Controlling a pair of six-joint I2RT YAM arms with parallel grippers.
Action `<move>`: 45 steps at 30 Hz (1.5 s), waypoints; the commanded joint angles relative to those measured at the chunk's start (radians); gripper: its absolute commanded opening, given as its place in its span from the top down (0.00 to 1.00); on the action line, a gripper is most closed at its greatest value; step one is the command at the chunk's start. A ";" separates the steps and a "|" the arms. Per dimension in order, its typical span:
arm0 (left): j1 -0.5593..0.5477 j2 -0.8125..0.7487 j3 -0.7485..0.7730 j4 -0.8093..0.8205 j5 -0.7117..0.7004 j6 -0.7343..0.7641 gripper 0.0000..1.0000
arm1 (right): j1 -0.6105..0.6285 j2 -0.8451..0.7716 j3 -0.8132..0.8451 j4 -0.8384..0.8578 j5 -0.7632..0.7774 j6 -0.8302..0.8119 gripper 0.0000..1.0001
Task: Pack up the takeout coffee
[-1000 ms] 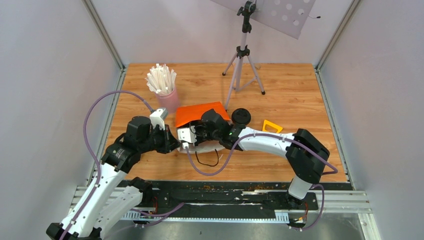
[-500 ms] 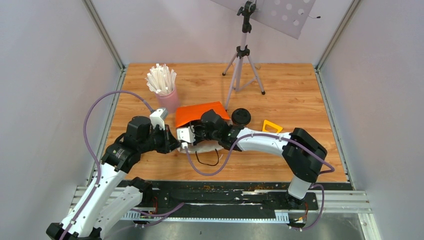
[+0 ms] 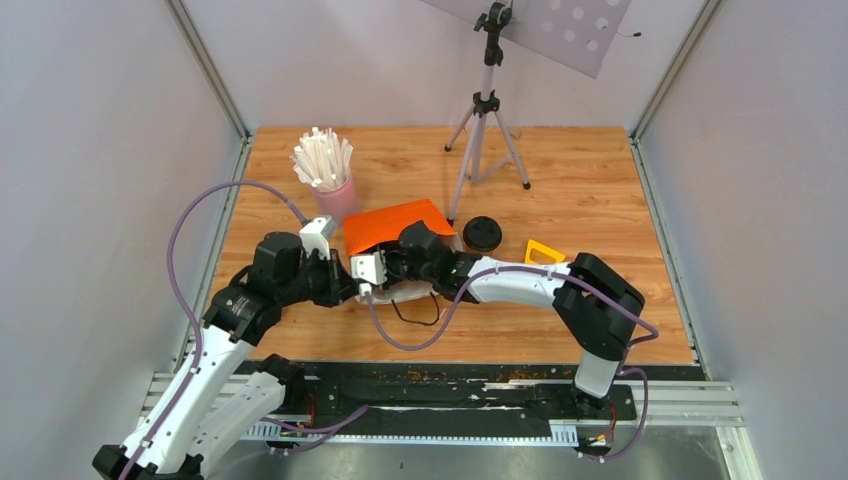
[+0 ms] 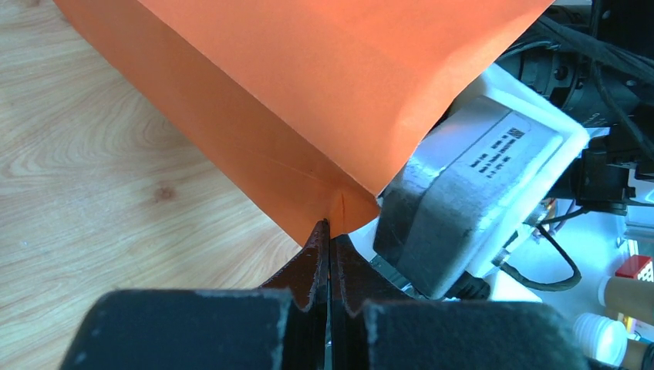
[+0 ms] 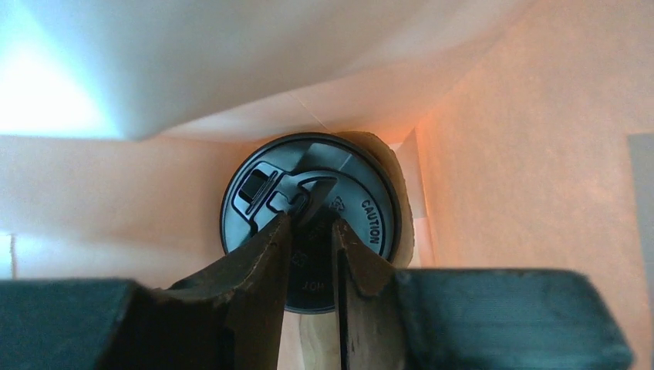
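The takeout coffee [image 5: 369, 220] lies deep inside an orange paper bag [image 3: 395, 222], its black lid facing the right wrist camera and a strip of kraft cup wall showing behind the lid. My right gripper [image 5: 310, 222] is inside the bag with its tips right at the lid. Its jaws stand a little apart, with the lid's face and a bit of the cup wall showing in the gap. My left gripper [image 4: 330, 225] is shut on a corner of the orange bag [image 4: 308, 92] at its mouth. From above, the bag hides the right fingers and the cup.
A loose black lid [image 3: 482, 233] lies right of the bag, with a yellow-orange triangular piece [image 3: 543, 251] beyond it. A pink cup of white sticks [image 3: 335, 195] stands behind the bag on the left. A tripod [image 3: 487, 130] stands at the back centre.
The right arm has slid left, further into the bag, and its jaws have parted slightly. The bag's top has shifted a little left. The left gripper has kept its pinch.
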 commanded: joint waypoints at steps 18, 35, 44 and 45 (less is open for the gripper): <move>0.001 -0.020 0.062 -0.017 0.023 0.044 1.00 | -0.049 -0.274 -0.042 -0.188 -0.010 0.117 0.63; 0.001 -0.017 0.054 0.013 0.036 0.039 1.00 | -0.008 -0.231 -0.011 -0.293 -0.129 0.096 0.62; 0.001 -0.013 0.059 0.014 0.045 0.030 1.00 | 0.005 -0.140 0.004 -0.249 -0.045 0.041 0.64; 0.001 -0.013 0.061 0.015 0.047 0.028 1.00 | 0.005 -0.134 0.002 -0.239 -0.033 0.038 0.64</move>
